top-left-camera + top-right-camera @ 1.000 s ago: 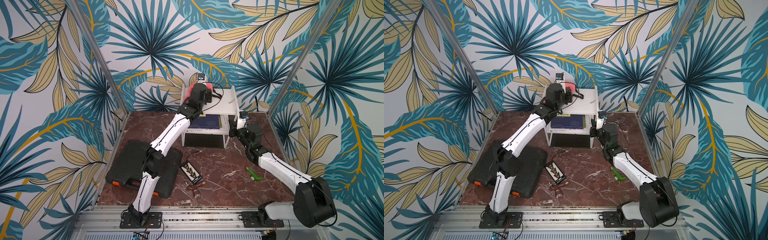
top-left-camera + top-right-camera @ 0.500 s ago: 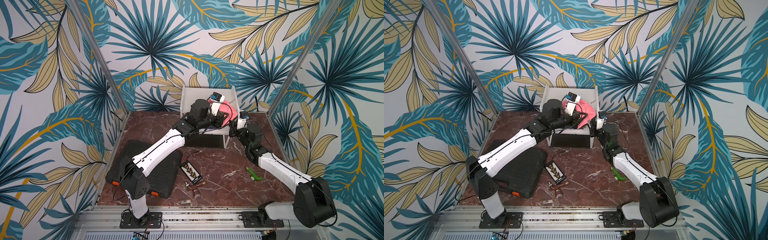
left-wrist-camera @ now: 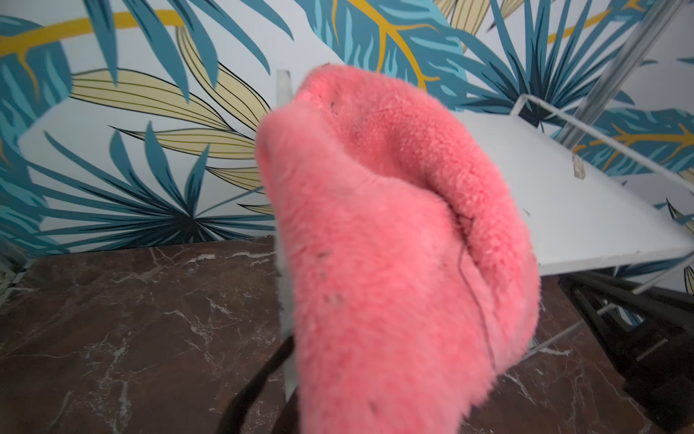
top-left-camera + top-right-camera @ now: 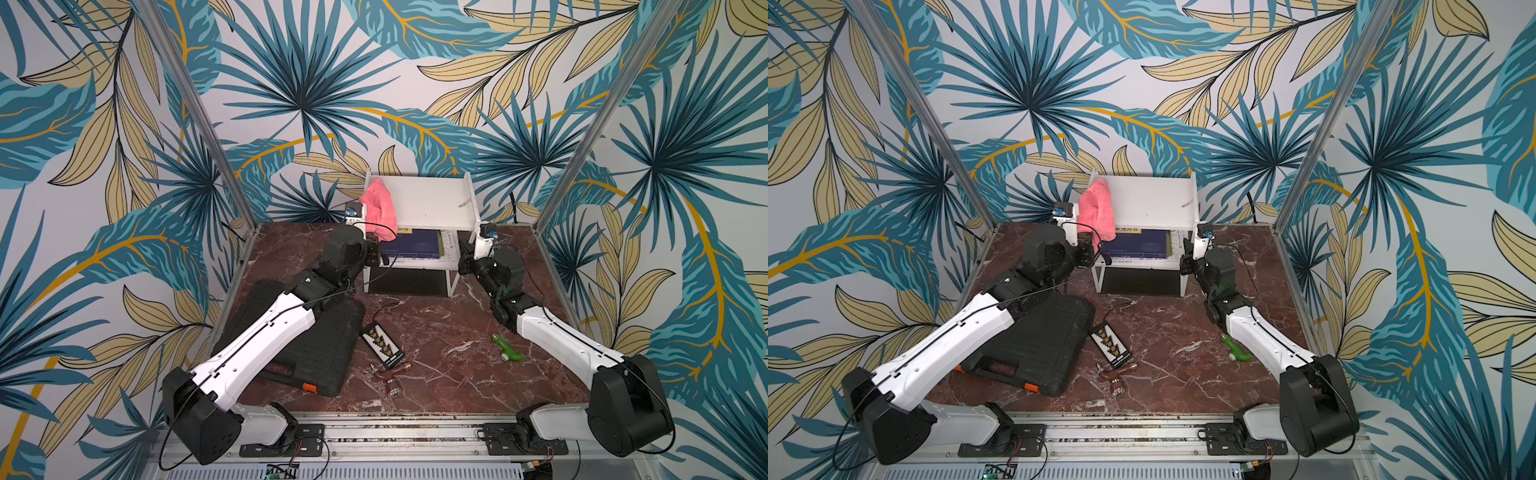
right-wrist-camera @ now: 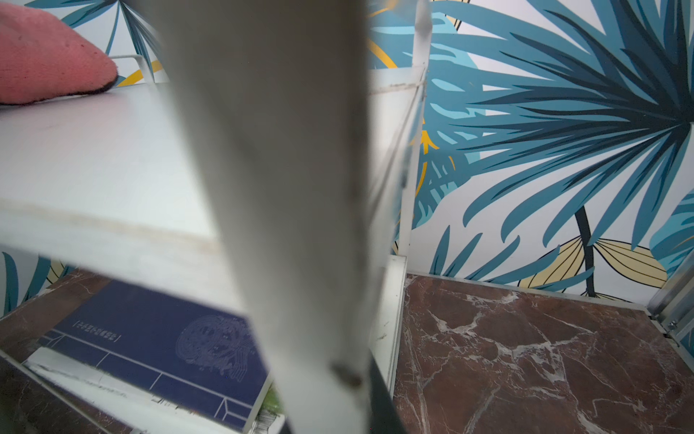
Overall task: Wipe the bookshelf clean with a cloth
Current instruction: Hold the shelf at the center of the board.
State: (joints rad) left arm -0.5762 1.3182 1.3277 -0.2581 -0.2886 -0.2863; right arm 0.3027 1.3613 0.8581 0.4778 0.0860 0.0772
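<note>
The white bookshelf (image 4: 432,203) (image 4: 1152,203) stands against the back wall. The pink cloth (image 4: 379,208) (image 4: 1099,210) lies over the left end of its top shelf and hangs down past the front left corner. My left gripper (image 4: 376,249) (image 4: 1090,251) sits just below that corner, shut on the cloth's lower end. In the left wrist view the cloth (image 3: 386,244) hides the fingers. My right gripper (image 4: 465,257) (image 4: 1185,262) is shut on the bookshelf's front right leg (image 5: 300,225). That leg fills the middle of the right wrist view.
A dark blue book (image 4: 415,245) (image 5: 157,338) lies on the lower tier. A black ribbed case (image 4: 307,345) lies under my left arm. A small black connector strip (image 4: 382,345), loose brown fittings (image 4: 390,372) and a green toy (image 4: 509,351) lie on the marble floor.
My left arm swept the cloth from the shelf's back left to its front right. It then drew back and down to the front left corner. The right arm stayed still.
</note>
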